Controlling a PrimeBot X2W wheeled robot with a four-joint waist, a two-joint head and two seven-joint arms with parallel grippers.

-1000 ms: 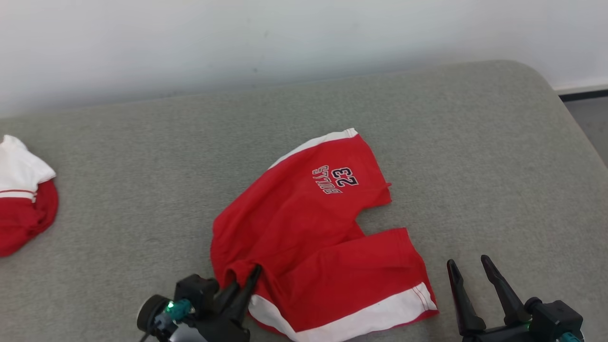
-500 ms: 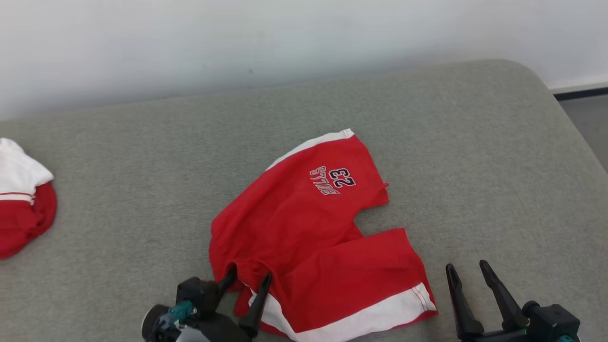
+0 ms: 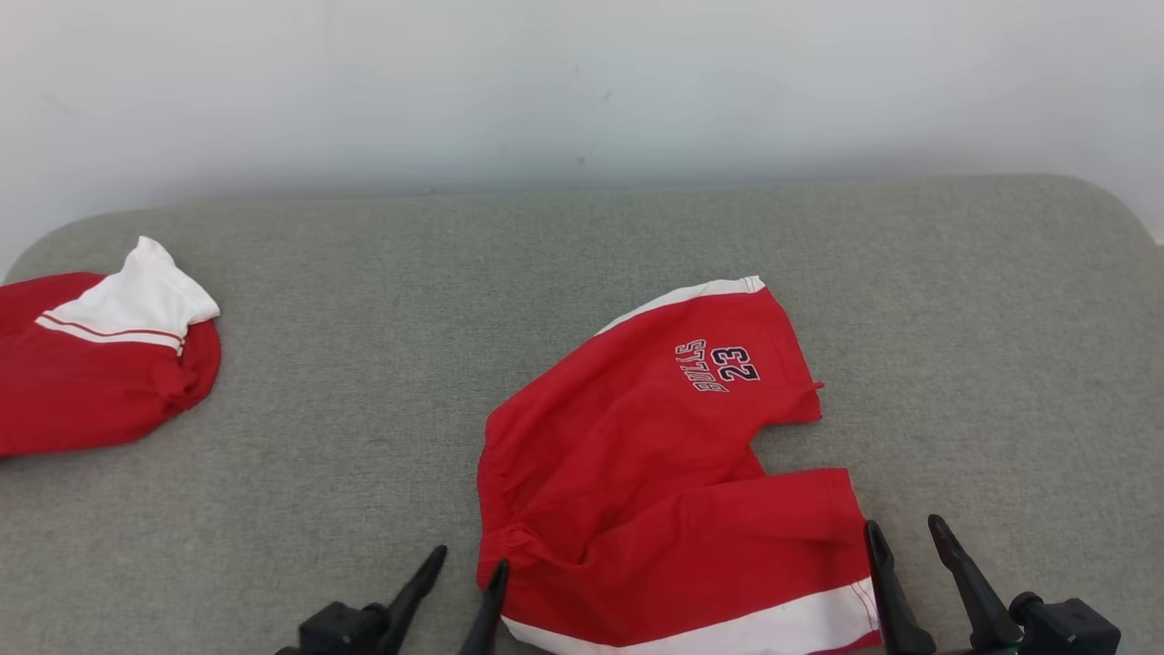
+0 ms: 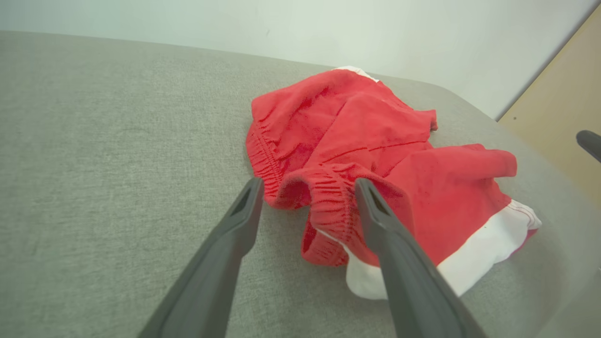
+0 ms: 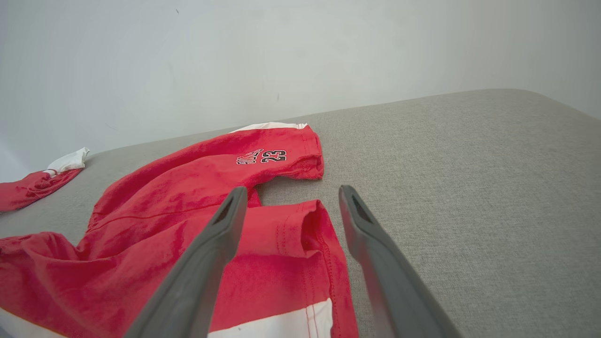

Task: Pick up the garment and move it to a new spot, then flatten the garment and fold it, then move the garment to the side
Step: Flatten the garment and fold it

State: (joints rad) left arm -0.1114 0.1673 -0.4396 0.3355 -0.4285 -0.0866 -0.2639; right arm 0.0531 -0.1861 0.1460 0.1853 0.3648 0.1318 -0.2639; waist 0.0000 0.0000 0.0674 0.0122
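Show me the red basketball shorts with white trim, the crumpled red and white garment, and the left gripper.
red basketball shorts with white trim (image 3: 637,473), head view, red middle
crumpled red and white garment (image 3: 91,400), head view, red part
left gripper (image 3: 469,557), head view, between fingertips

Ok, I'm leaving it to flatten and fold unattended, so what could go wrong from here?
On the shorts the waistband is bunched up beside the open left gripper; a pinch there may catch two layers and fold in a crease. A second garment lies at the left; moving the shorts that way could land on it.
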